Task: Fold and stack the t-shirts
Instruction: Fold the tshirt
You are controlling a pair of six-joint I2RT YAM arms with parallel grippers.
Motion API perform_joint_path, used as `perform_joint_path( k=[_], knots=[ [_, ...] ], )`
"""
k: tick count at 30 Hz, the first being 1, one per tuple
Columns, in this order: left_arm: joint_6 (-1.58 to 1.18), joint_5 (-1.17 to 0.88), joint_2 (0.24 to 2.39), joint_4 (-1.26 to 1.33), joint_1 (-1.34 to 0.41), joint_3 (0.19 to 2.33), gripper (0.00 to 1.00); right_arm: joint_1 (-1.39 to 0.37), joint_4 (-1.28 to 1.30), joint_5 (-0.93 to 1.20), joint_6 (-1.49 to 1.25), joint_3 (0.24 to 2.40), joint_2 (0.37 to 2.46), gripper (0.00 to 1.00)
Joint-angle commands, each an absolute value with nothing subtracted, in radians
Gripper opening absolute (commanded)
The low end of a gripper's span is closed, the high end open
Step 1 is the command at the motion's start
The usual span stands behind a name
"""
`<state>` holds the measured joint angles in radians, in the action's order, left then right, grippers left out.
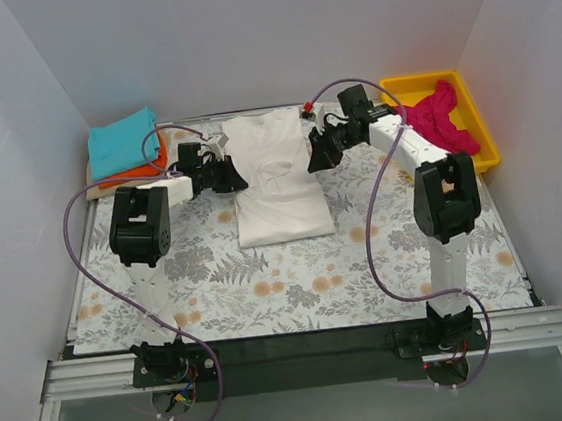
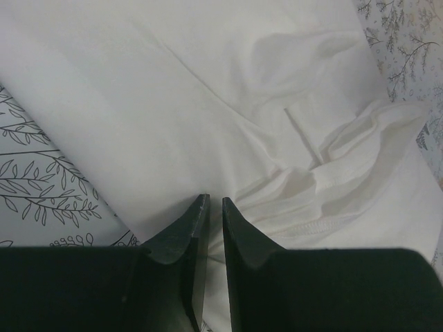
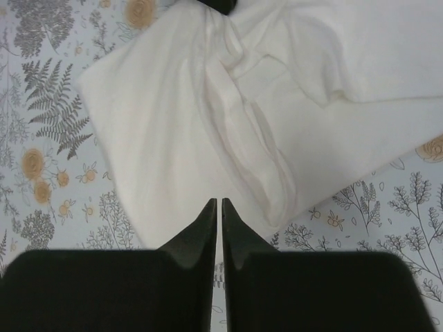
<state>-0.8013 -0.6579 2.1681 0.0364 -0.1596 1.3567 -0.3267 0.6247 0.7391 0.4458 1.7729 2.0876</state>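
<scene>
Across the middle of the floral table cloth (image 1: 298,279), looking at the cream-white t-shirt (image 1: 278,186) lying flat as a long strip, sides turned in, collar end pointing away from the arm bases.

Poising the left gripper (image 2: 212,202) at the left edge of the cream-white t-shirt, about halfway along it, tips pointing over a rumpled, hemmed sleeve fold. Showing a narrow gap between its black fingers (image 2: 176,242): slightly spread, pinching nothing, with white cloth showing through the gap.

Poising the right gripper (image 3: 219,202) at the right edge of the cream-white t-shirt, opposite the left one, tips sitting over the cloth's border beside a long inward fold. Showing only a thin slit there: barely spread, gripping nothing. Unable to tell about contact between the left pair of tips and the cloth; the right pair is clear above it.

Resting left of the cream-white t-shirt, toward the far corner: teal t-shirt (image 1: 123,145), folded and lying on top of the orange t-shirt (image 1: 146,170), itself showing only a strip along the near edge.

Lying right of the cream-white t-shirt, well apart: magenta-pink t-shirt (image 1: 442,118), bunched up inside a yellow bin (image 1: 418,82) and reaching to its left rim.
</scene>
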Motion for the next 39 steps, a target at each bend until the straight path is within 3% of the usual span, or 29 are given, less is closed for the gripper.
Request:
perform_joint_path(
  k=[1, 5, 26, 30, 36, 39],
  knots=[
    [-0.804, -0.623, 2.169, 0.012, -0.153, 1.376, 0.15, -0.328, 0.62, 0.814, 0.439, 1.709, 2.051, 0.06],
    [-0.801, -0.623, 2.169, 0.012, -0.152, 1.379, 0.15, -0.334, 0.617, 0.824, 0.446, 1.669, 2.094, 0.01],
    [-0.802, -0.618, 2.197, -0.032, -0.147, 1.416, 0.17, -0.307, 0.495, 0.81, 0.241, 1.822, 2.344, 0.02],
    [-0.822, -0.701, 2.174, -0.037, -0.109, 1.437, 0.27, -0.29, 0.489, 0.873, 0.196, 1.827, 2.318, 0.09],
    [-0.793, -0.742, 2.067, -0.031, -0.052, 1.47, 0.29, -0.284, 0.485, 0.738, 0.228, 1.842, 2.25, 0.13],
    [-0.666, -0.773, 1.946, -0.051, -0.06, 1.378, 0.33, -0.29, 0.537, 0.758, 0.311, 1.786, 2.145, 0.21]
  ],
)
